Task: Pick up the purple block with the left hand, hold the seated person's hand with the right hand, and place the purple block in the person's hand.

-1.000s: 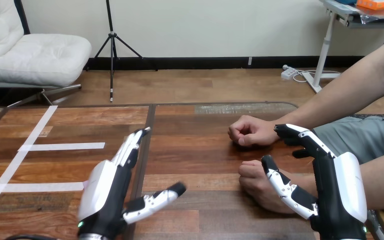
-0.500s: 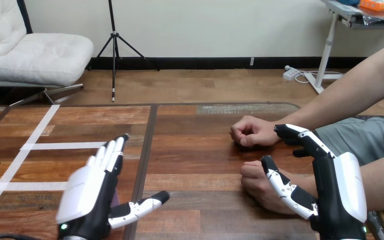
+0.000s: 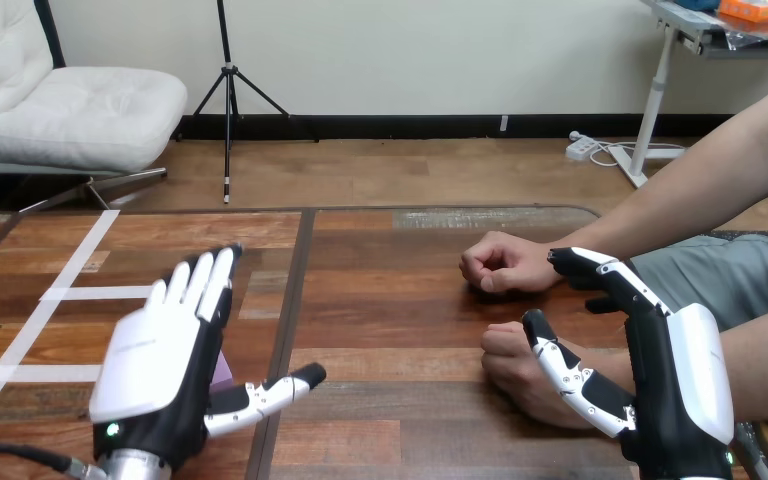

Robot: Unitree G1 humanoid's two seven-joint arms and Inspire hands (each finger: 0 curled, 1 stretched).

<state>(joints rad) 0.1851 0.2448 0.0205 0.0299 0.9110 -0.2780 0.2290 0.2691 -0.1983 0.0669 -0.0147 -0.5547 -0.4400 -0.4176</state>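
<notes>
The robot's left hand hangs low over the near left part of the wooden table, back upward, its fingers straight and spread and its thumb stuck out to the right; it grips nothing. The purple block shows as a pale sliver on the table in the crook between that palm and thumb, mostly hidden under the hand, and I cannot tell whether the hand touches it. Over on the right, the robot's right hand stands on edge with its fingers partly curled over to the left. Its thumb lies across the wrist side of the person's nearer hand, a loose fist resting on the table, but I cannot make out a real grasp there. The fingertips reach up beside the wrist of the person's farther hand, which is also a fist on the table, further back. Strips of white tape cross the boards at the table's left, behind the left hand.
</notes>
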